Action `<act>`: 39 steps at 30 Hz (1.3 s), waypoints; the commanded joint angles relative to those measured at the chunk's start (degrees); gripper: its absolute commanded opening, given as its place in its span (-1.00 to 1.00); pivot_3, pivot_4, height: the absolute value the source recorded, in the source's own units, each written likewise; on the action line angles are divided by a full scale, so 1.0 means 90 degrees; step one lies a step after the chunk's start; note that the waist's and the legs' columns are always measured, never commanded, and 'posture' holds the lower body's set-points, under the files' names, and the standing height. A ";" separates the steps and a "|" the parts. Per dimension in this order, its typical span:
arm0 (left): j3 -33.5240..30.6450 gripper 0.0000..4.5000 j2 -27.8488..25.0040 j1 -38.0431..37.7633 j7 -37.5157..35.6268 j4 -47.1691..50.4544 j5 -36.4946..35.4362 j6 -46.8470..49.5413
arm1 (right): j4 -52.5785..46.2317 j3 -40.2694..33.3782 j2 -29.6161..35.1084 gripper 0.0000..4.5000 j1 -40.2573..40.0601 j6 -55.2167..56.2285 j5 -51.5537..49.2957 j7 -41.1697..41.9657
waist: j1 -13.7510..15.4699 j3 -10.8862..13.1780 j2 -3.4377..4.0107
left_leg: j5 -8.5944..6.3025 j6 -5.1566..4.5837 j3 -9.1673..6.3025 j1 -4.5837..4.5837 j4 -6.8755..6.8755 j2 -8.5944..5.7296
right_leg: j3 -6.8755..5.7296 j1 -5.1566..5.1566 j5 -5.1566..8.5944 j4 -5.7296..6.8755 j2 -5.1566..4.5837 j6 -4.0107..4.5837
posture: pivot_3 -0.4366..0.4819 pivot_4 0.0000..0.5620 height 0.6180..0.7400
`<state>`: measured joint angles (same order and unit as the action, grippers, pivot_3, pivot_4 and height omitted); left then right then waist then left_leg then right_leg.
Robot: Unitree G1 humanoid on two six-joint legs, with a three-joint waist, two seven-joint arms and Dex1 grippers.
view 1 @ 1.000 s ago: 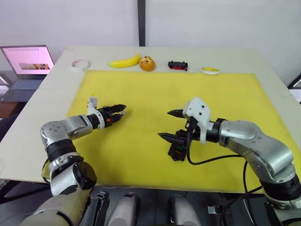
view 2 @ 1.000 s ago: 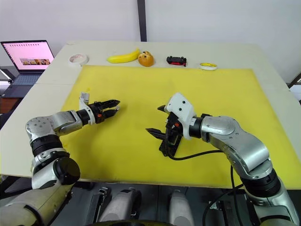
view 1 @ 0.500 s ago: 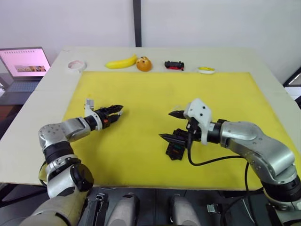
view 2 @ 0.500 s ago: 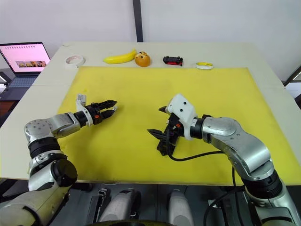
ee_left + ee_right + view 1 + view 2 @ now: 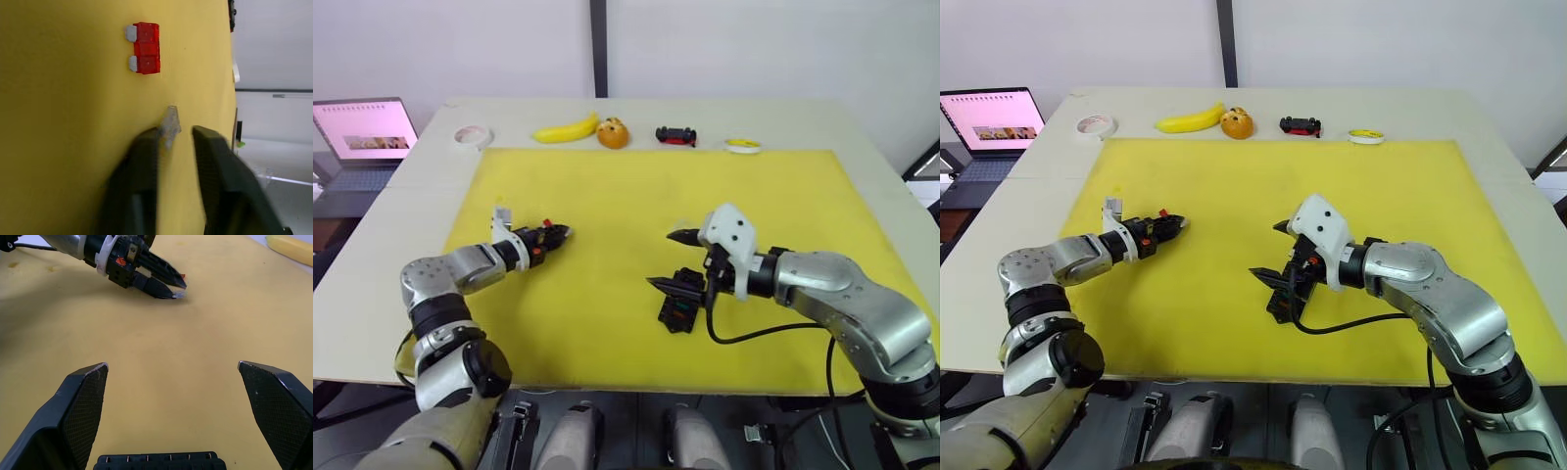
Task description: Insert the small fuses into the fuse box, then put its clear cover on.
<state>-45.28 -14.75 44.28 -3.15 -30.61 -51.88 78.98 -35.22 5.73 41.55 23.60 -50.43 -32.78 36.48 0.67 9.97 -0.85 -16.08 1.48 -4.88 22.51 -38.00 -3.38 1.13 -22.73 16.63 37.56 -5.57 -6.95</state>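
1. The fuse box (image 5: 1285,303) lies nearest me on the yellow mat (image 5: 1234,186), a black block directly under my right gripper (image 5: 678,261); in the right wrist view its slotted edge (image 5: 161,461) sits between the two finger bases.
2. My right gripper's fingers (image 5: 83,401) are spread wide apart and grip nothing; one tip points over the box, the other hangs above bare mat.
3. My left gripper (image 5: 554,235) sits low over the mat, well apart from the box, towards my left side.
4. Its fingers (image 5: 142,161) are almost closed around a small pale, translucent piece (image 5: 170,126) at their tips. I can't tell whether they actually pinch it or just bracket it, since a narrow gap shows beside one finger.
5. A red fuse (image 5: 144,48) with two grey prongs lies flat on the mat just beyond the left fingertips, not touching them.
6. At the far edge of the bench (image 5: 1430,108), past the mat, I see a roll of tape (image 5: 1095,123), a banana (image 5: 1192,119), an orange fruit (image 5: 1237,123), a small black-and-red toy car (image 5: 1300,125) and a yellow-rimmed disc (image 5: 1365,136) lined up in a row.
7. An open laptop (image 5: 989,122) stands off the bench on my far left.
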 commanded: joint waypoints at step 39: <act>0.1828 -0.92 -0.1711 -0.0240 -0.2505 0.2804 -0.3536 0.1421 | -0.0172 -0.2264 -0.1504 1.00 -0.0187 -0.1023 -0.5372 -0.2967 | -0.0147 0.0019 -0.0024 | 0.0010 0.0017 -0.0016 0.0072 0.0010 0.0016 | 0.0009 -0.0078 -0.0002 0.0009 -0.0002 0.0006 | -0.05 -0.47 1.00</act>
<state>-29.58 -29.73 41.35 -24.04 -6.52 -81.31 91.93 -36.19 -13.66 28.37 20.76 -61.55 -76.35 12.89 -0.66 10.15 -1.07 -15.98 1.64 -5.01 23.16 -37.91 -3.24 1.21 -23.44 16.61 37.64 -5.58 -6.90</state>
